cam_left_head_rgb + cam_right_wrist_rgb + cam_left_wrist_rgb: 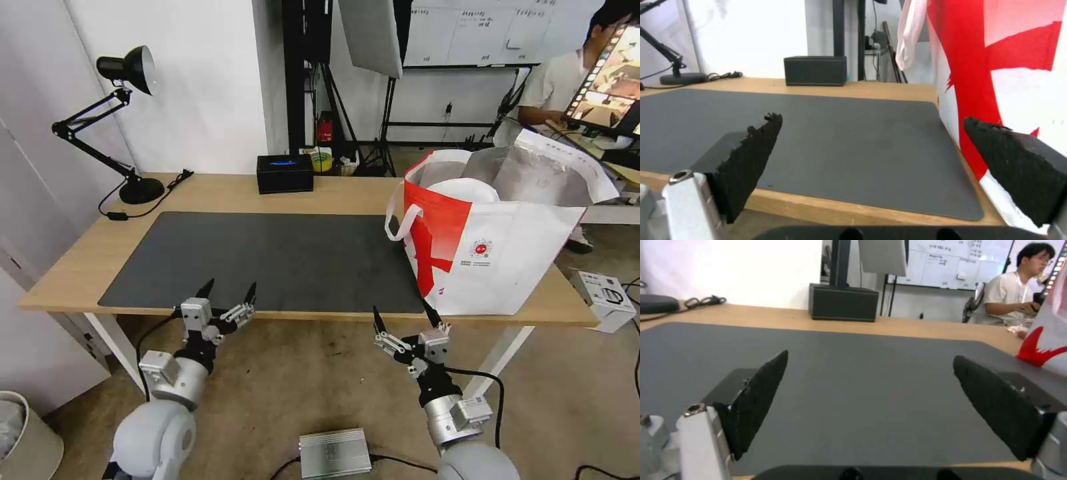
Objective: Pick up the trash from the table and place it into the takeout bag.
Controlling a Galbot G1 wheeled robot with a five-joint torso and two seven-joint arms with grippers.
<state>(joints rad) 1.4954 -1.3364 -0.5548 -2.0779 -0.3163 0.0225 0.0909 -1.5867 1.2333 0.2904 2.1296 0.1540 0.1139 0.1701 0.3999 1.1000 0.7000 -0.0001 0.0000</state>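
Both grippers, left (227,291) and right (401,315), hang spread, empty, just off the long light-wood table's (220,192) near edge. Dark grey mat (267,257) bare; white bowl (475,191) inside boxy white-and-red takeout bag (497,253) at table's right end. Judgement: task apparently done; keep clear.

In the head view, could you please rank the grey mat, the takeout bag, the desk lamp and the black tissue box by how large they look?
1. Grey mat, the largest.
2. Takeout bag.
3. Desk lamp, tall but thin.
4. Black tissue box, the smallest.
The lamp and box stand farther from the camera, so they look somewhat smaller than they are.
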